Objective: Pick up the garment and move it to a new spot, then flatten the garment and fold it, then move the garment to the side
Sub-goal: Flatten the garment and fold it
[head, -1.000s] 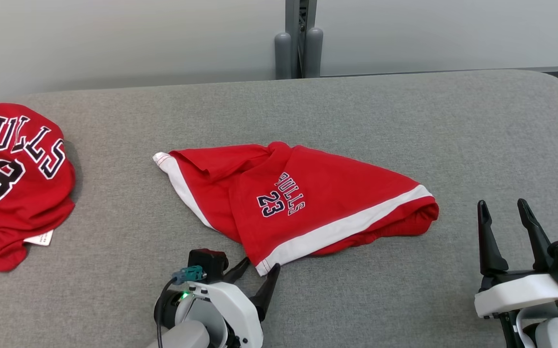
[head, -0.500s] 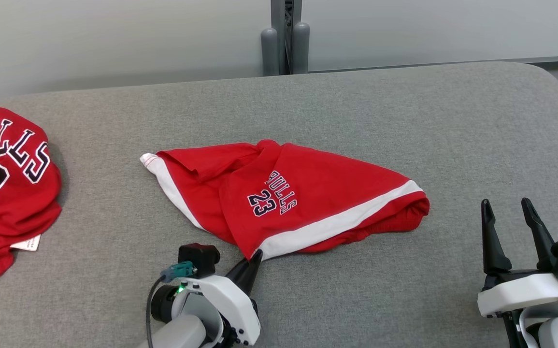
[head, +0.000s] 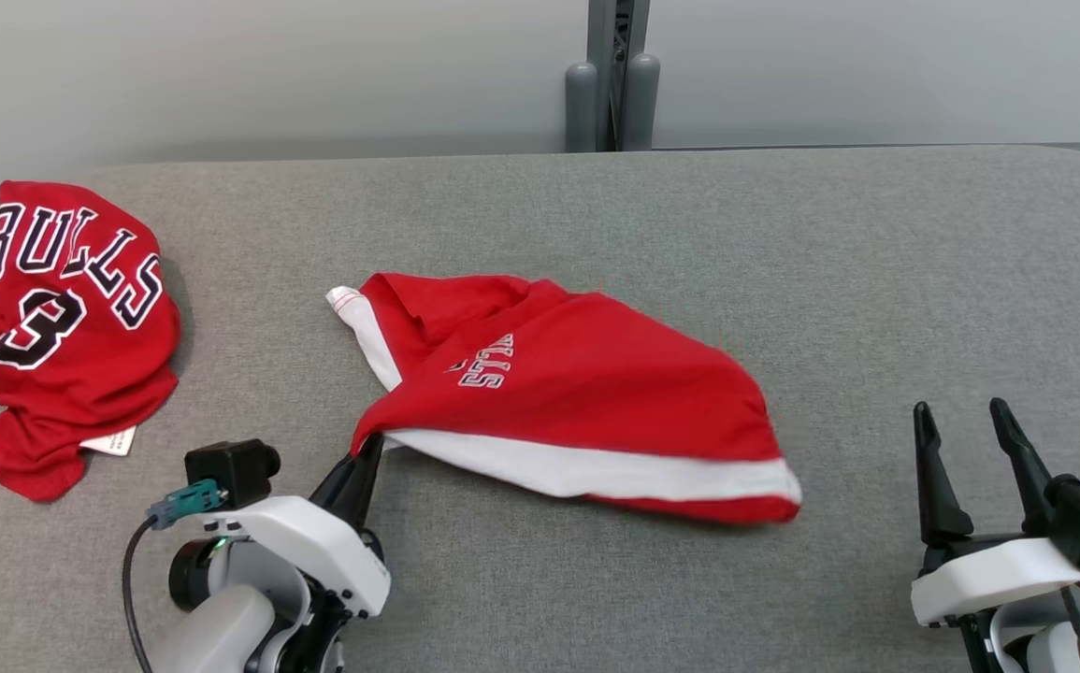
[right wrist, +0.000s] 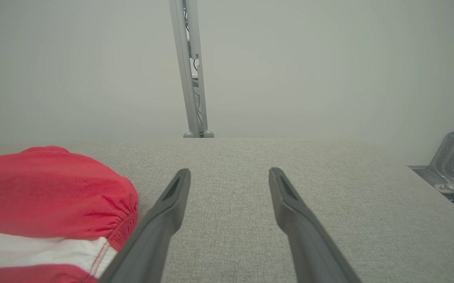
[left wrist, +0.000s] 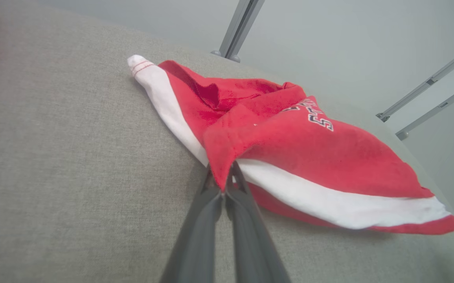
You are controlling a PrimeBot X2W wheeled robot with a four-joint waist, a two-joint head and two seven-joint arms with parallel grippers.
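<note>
Around your work, a crumpled red jersey (head: 72,308) lettered BULLS 3 lies at the far left of the head view on the grey counter (head: 829,243). It has a small white tag at its lower edge and sits well apart from the task garment and both arms. A grey metal post (head: 614,93) stands at the top centre, behind the counter's far edge, against a pale wall.

The garment, a pair of red shorts (head: 577,393) with a white band along the lower hem and part of the BULLS lettering showing, sits bunched in the centre of the head view.

Your left end effector (head: 373,447), at the lower left, has its two dark fingers pressed together. They pinch the lower left corner of the shorts, where the red cloth meets the white band.

Your right end effector (head: 957,411), at the lower right, has its fingers spread wide and holds nothing. It points up the frame, near the right end of the shorts but apart from it
</note>
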